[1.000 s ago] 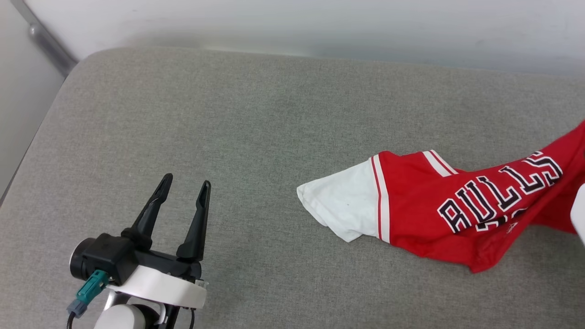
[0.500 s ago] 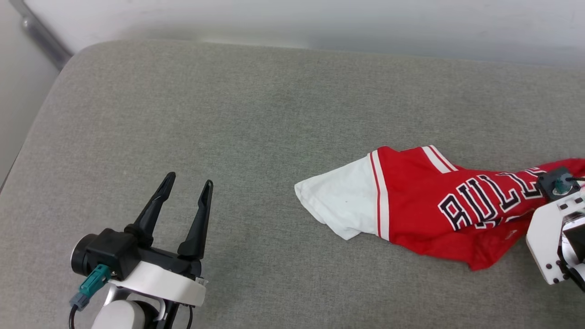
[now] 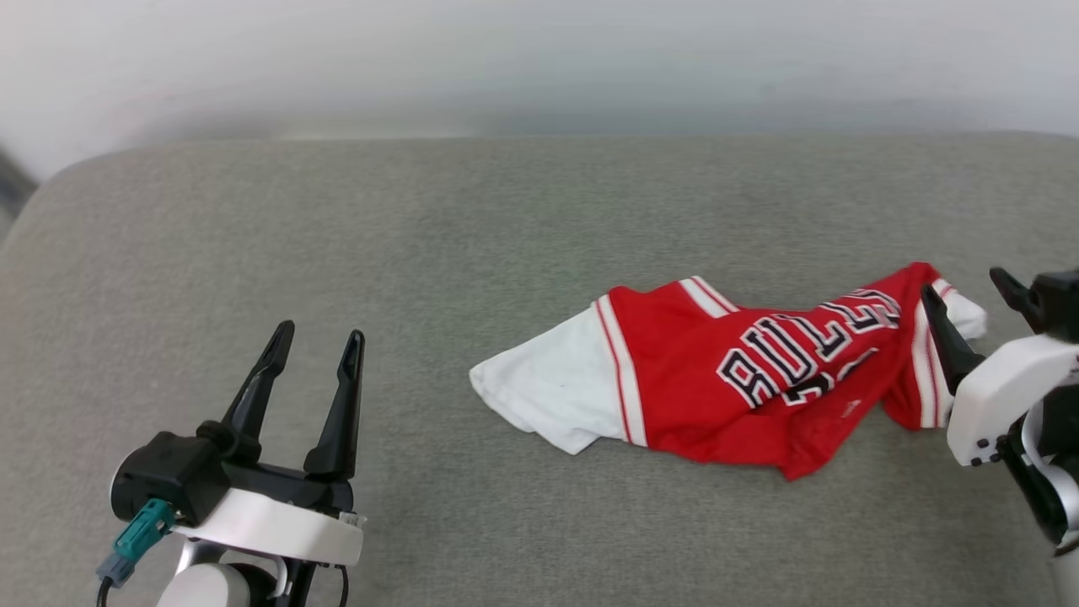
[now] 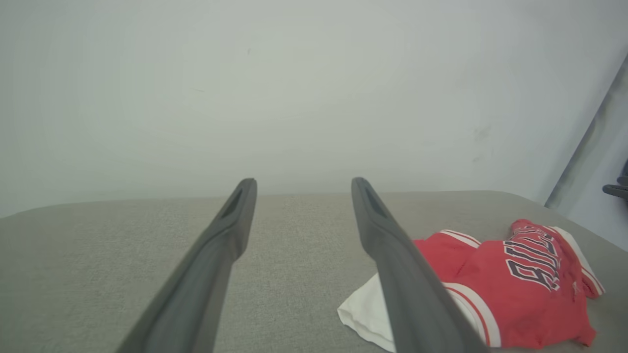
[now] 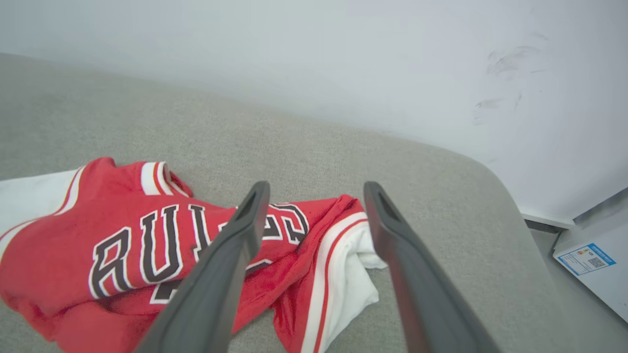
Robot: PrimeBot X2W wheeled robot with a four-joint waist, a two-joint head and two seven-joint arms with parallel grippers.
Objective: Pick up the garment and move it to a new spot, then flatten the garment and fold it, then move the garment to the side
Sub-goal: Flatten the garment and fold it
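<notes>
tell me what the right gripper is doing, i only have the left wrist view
Observer: The right gripper is open, fingers either side of the Bulls jersey's right end, gripping nothing.
Operator: is the sleeve there flat
Observer: No, that white sleeve is crumpled and folded on itself.
Operator: anything past the cushion on that side
Observer: Yes, a pale box with a blue label sits beyond the grey cushion's rounded corner.

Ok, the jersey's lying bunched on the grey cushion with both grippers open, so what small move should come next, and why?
Probably move the left gripper to the left white sleeve to grip it, while the right gripper draws back clear of the garment. The garment lies crumpled, lettering creased; the right gripper is open and empty at the other end, while the left gripper, also open, still sits short of that sleeve.
</notes>
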